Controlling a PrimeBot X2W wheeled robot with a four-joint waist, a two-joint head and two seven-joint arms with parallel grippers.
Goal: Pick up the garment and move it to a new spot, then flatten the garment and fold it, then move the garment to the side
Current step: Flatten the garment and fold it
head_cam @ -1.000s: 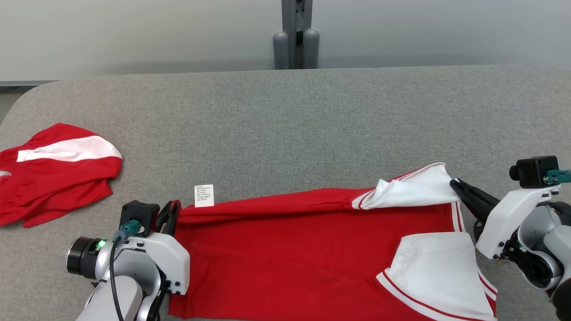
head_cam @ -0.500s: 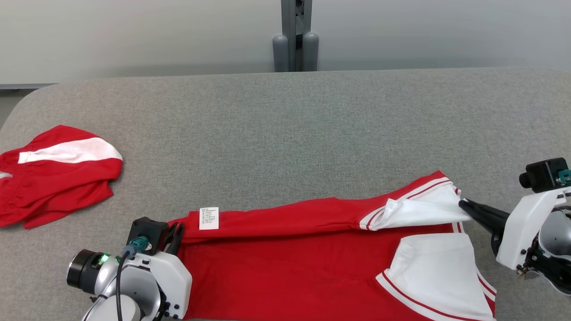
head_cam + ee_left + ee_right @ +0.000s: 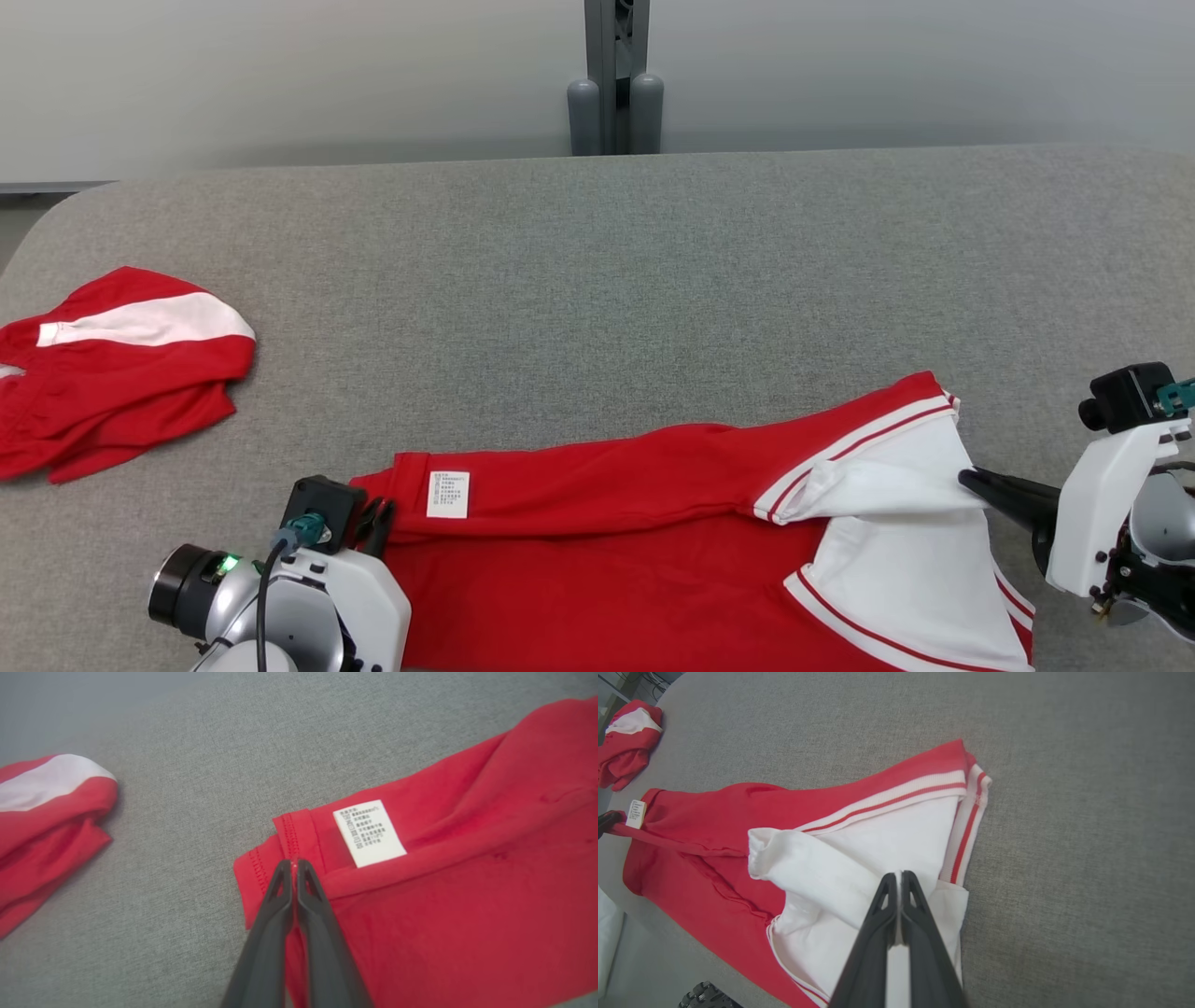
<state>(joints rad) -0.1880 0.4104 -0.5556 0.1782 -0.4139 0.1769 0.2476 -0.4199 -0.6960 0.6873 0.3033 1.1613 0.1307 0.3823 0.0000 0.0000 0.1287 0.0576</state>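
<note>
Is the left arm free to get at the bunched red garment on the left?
Probably not: left gripper is shut on the spread garment's hem, though only bare table separates it from the bunched garment.

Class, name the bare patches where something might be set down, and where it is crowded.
Free: the stretch of table beyond the spread garment to the far edge; the gap between it and the bundled red cloth at left. Crowded: near edge, garment plus left gripper and right gripper.
</note>
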